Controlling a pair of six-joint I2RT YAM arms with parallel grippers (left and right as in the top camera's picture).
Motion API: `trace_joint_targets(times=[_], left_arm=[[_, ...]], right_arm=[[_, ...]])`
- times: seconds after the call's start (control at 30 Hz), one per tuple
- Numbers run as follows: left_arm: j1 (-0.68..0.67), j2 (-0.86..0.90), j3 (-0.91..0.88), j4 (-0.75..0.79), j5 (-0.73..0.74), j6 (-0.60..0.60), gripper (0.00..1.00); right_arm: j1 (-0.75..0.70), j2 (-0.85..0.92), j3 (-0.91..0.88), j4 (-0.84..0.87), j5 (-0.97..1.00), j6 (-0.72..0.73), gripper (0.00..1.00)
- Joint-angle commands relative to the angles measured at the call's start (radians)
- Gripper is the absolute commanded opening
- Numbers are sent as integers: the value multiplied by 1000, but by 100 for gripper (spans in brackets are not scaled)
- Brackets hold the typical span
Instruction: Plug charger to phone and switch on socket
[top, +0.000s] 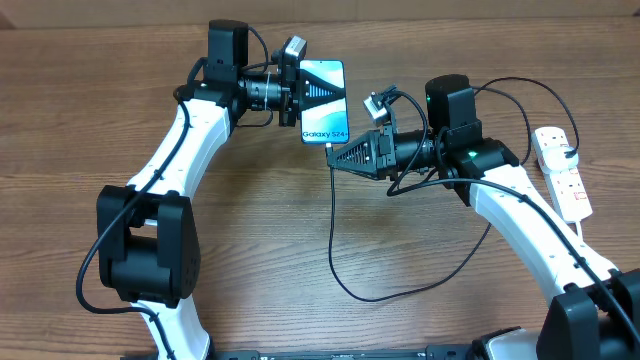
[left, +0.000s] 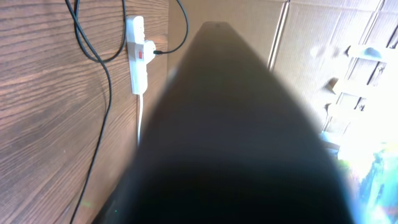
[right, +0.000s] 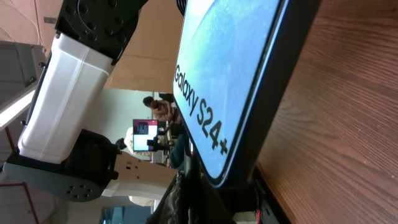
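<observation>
My left gripper (top: 296, 92) is shut on the phone (top: 322, 95) and holds it across its middle above the table, its light blue screen up and the "Galaxy S24+" text at the near end. My right gripper (top: 338, 152) is shut on the charger's plug tip right at that near end. The black charger cable (top: 333, 230) hangs down from it and loops across the table. In the right wrist view the phone (right: 224, 74) fills the middle just above my dark jaws (right: 211, 202); the plug itself is hidden. The socket (top: 562, 170) lies at the far right.
In the left wrist view a blurred dark shape (left: 236, 143) fills most of the frame. Beside it show the socket (left: 137, 50) and the charger cable (left: 102, 93) on the wooden table. The left arm (right: 68, 99) stands close behind the phone.
</observation>
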Motion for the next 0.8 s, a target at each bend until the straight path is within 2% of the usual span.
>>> trace_joint_targets(times=[0.0, 0.77], left_arm=[[-5, -41, 31, 6, 40, -44, 4], [-7, -41, 31, 5, -6, -56, 4]], right_arm=[[-14, -2, 5, 7, 13, 4, 4], [-14, -2, 5, 12, 13, 5, 4]])
